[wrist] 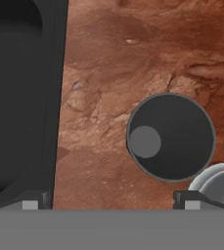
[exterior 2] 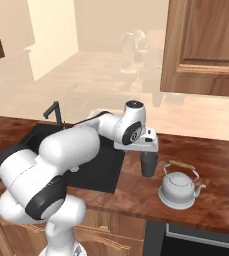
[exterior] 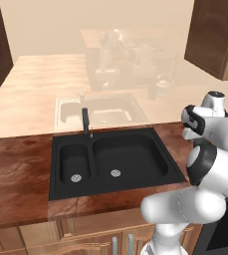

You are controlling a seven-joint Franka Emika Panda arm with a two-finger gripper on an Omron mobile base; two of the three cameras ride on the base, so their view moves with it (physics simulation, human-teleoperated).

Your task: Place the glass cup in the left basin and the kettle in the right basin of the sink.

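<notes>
End effector [wrist: 111, 204] open, empty, only the fingertips showing at the hand view's bottom edge. Glass cup [exterior 2: 148, 164] stands on the table [exterior 2: 216, 165] right below it, right of frame centre. Kettle [exterior 2: 179, 189] lower right, cropped in hand view. Sink [exterior: 130, 157] left, partly hidden by the arm.

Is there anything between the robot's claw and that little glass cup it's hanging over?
Nothing visible. The open gripper hangs directly above the glass cup, which stands upright on the counter between the sink and the kettle.
</notes>
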